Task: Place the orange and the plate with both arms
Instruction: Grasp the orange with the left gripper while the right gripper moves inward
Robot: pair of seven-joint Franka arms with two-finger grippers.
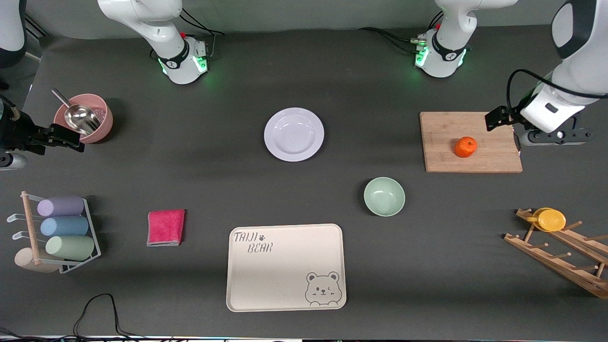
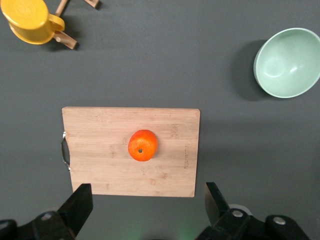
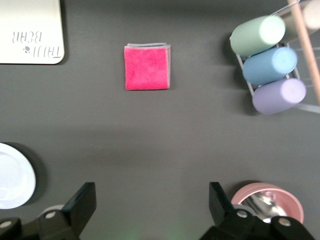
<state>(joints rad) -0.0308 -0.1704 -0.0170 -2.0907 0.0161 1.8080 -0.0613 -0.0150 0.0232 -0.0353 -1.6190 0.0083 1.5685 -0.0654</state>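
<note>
Right gripper (image 3: 149,205) is seen at the right arm's end of the table, just beside the pink bowl (image 1: 84,118) that holds a metal scoop (image 1: 80,117); its fingers are spread wide with nothing between them. Nearer the front camera at that end, a wire rack (image 1: 90,237) carries lilac, blue and green cylinders laid on their sides. A folded pink cloth (image 1: 166,227) lies between the rack and the cream tray (image 1: 286,267), which is printed with a bear.

The plate (image 1: 294,134) is noted mid-table, farther from the front camera than the tray: round, shallow, white with a faint lilac cast, wide rim, nothing on it. A pale green bowl (image 1: 384,196), smaller than the plate, sits toward the left arm's end.

The orange (image 1: 465,147) rests near the middle of the wooden cutting board (image 1: 489,159): small, round, bright orange, dimpled skin, dark stem dot on top.

Left gripper (image 2: 149,206) hangs over the board's edge, fingers wide apart, clear of the fruit. A yellow cup (image 1: 551,219) sits on a wooden peg rack (image 1: 565,259).
</note>
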